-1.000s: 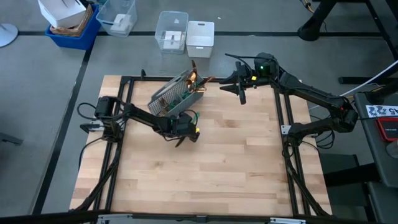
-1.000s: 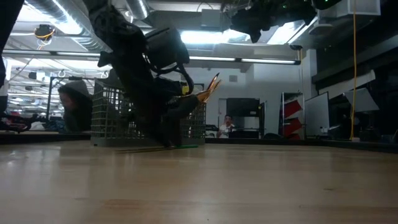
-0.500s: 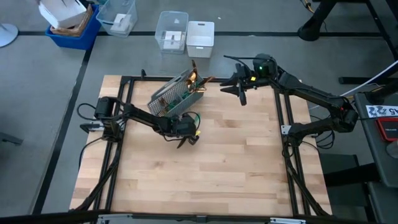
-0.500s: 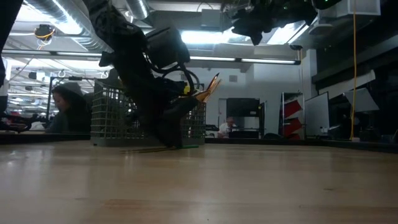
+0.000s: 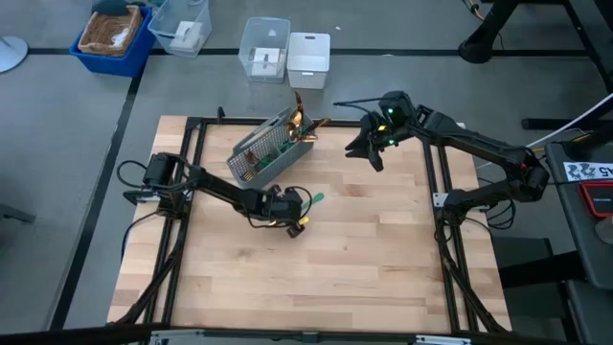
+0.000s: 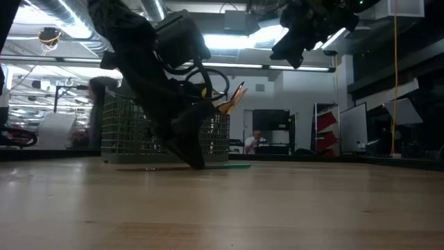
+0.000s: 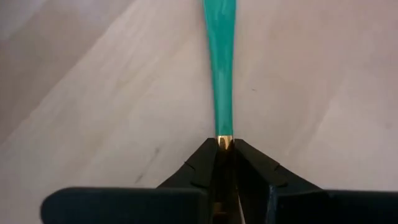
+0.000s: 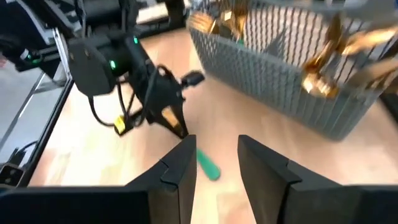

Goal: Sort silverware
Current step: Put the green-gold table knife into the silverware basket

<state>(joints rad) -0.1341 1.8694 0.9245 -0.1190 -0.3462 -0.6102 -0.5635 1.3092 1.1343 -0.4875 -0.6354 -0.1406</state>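
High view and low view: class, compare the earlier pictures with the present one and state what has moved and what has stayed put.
The left pincer has slid away from the mesh caddy toward the table's middle, shut on a teal-handled piece of silverware lying flat on the wood. The right pincer has shifted slightly and turned, open, above the table's far side. The caddy, with gold heads sticking out, has not moved.

Pale wooden surface (image 5: 316, 259) of jointed planks, matt, smooth; grey wire-mesh caddy (image 5: 266, 150); glossy teal handle (image 7: 219, 68), gold metal collar (image 7: 224, 141); shiny gold silverware heads (image 8: 323, 68); matt black left gripper (image 7: 224, 163).
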